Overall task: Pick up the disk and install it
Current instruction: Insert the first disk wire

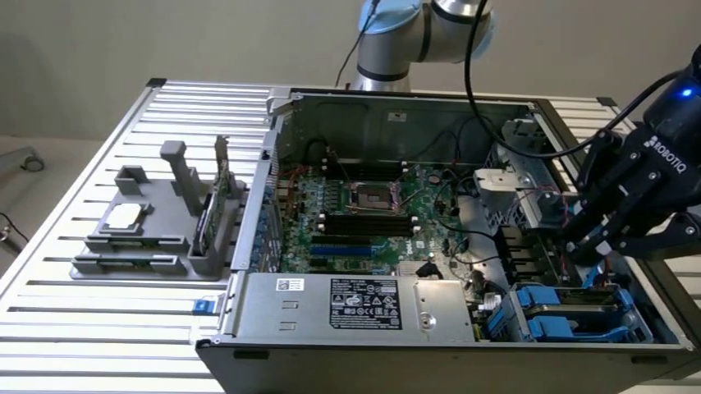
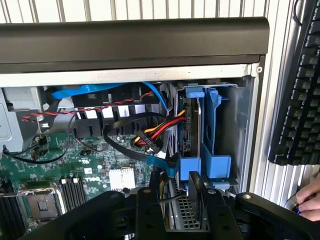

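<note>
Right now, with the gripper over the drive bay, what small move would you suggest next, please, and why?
Probably lift the gripper straight up: it is open and empty, the disk already sits in its blue bay, and cables lie close beside it.

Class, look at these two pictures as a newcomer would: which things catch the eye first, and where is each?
The open computer case with its green circuit board fills the middle of the slatted table. The black tool hangs open over the blue drive bay at the exterior view's right. In the wrist view a black keyboard lies beside the case.
</note>
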`<state>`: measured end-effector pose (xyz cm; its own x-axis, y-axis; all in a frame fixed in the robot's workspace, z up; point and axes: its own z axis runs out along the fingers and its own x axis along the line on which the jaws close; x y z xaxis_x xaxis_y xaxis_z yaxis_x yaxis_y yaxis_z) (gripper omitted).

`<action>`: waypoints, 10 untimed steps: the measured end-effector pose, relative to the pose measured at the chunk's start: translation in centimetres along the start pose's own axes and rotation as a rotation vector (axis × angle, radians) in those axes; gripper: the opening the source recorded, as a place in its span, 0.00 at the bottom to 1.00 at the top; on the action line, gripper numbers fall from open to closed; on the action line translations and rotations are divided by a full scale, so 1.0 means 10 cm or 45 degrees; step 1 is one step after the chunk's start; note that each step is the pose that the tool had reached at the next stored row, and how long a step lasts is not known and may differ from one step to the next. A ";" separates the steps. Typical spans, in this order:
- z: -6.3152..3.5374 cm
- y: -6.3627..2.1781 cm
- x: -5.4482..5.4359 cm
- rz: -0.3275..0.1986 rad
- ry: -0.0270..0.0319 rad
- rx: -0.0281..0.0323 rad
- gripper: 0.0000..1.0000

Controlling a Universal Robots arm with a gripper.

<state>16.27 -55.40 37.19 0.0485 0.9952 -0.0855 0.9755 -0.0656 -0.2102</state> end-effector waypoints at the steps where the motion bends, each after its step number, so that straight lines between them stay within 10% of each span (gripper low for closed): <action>1: -0.001 0.002 0.00 0.001 -0.0054 -0.0003 0.37; 10: -0.005 0.006 0.04 0.004 -0.0140 -0.0097 0.37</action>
<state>16.36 -55.00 37.19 0.0489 0.9941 -0.0968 0.9769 -0.0677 -0.2025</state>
